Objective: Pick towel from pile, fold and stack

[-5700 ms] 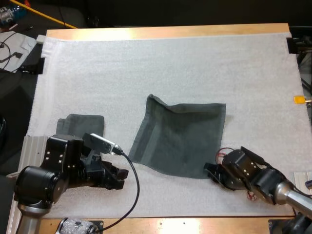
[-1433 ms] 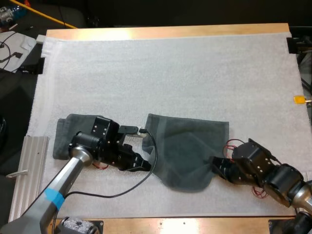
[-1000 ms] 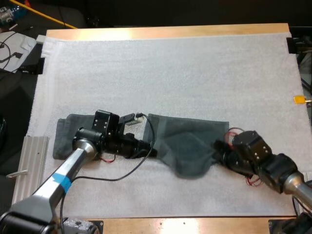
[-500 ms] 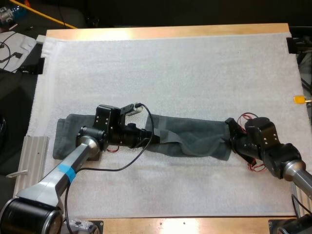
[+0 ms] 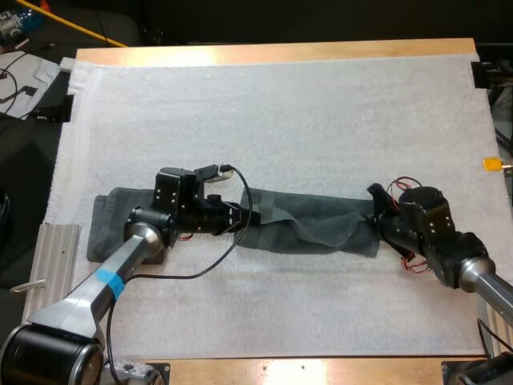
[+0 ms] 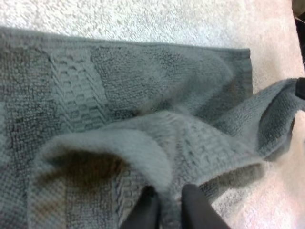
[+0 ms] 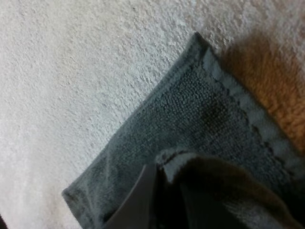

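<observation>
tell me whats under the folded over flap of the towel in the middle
The lower layer of the same towel, flat on the white mat. Its far strip shows beyond the flap; the rest is covered.

Silver-grey tubes and bulky black joints form my left arm and right arm; a blue band rings the left. My left tool and right tool have slim black fingers.
</observation>
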Robot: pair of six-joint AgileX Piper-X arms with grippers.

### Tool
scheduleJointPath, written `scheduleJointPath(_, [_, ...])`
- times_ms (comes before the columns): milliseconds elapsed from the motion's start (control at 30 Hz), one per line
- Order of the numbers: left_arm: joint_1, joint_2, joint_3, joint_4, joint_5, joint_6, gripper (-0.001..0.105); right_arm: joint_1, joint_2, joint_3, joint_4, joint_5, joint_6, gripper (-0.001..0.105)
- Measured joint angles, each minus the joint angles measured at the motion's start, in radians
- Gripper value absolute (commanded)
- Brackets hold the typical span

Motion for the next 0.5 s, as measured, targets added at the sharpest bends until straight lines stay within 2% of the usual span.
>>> scheduleJointPath(33, [0.000,0.000,0.000,-0.001,-0.001,0.000,0.025,0.000,0.002,0.000,-0.006,0.000,0.000,0.009])
scheduleJointPath(100, [0.002,0.000,0.000,-0.007,0.000,0.000,0.041,0.000,0.005,-0.001,-0.027,0.001,-0.002,0.029])
scheduleJointPath(167, [0.002,0.000,0.000,-0.019,-0.002,0.000,0.053,0.000,0.005,-0.001,-0.036,0.002,-0.002,0.047])
scheduleJointPath(233, [0.000,0.000,0.000,-0.040,-0.009,-0.002,0.058,0.000,0.005,-0.001,-0.067,0.002,-0.002,0.060])
scheduleJointPath(400, [0.000,0.000,0.000,-0.096,0.000,-0.017,0.058,0.000,0.005,-0.001,-0.203,-0.002,-0.053,0.062])
scheduleJointPath(500, [0.000,0.000,-0.005,-0.104,0.061,-0.025,0.057,0.000,0.005,-0.001,-0.256,-0.024,-0.124,0.062])
